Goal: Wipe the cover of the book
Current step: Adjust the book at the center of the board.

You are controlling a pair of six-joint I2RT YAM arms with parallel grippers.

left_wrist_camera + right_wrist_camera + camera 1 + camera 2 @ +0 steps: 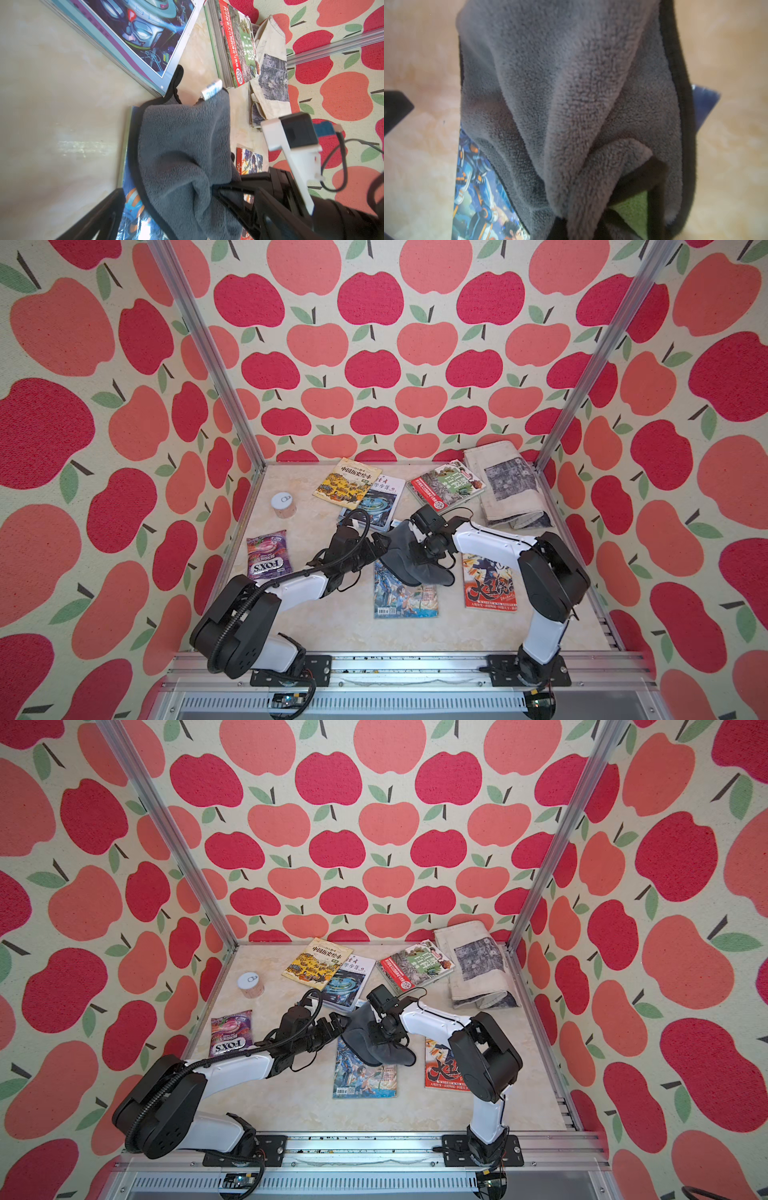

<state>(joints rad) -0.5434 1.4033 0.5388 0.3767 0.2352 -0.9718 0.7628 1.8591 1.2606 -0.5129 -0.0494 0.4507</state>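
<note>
— First entry?
— One grey cloth (571, 93): plush, gathered in deep folds, and it filled most of the view. A black hem (683, 124) ran along one edge. A green patch (633, 209) showed where a corner had turned back.
— Second?
— One book (477, 187), flat beneath the cloth. The cover had a blue armoured robot with orange trim and a dark-haired figure beside it. It was mostly covered; one blue corner poked out past the hem.
— Surface?
— A tabletop (419, 176), pale marbled beige, visible on both sides of the cloth.
— Anything else?
— One dark shape (396, 110) at the edge, blurred. I couldn't tell what it was.
</note>
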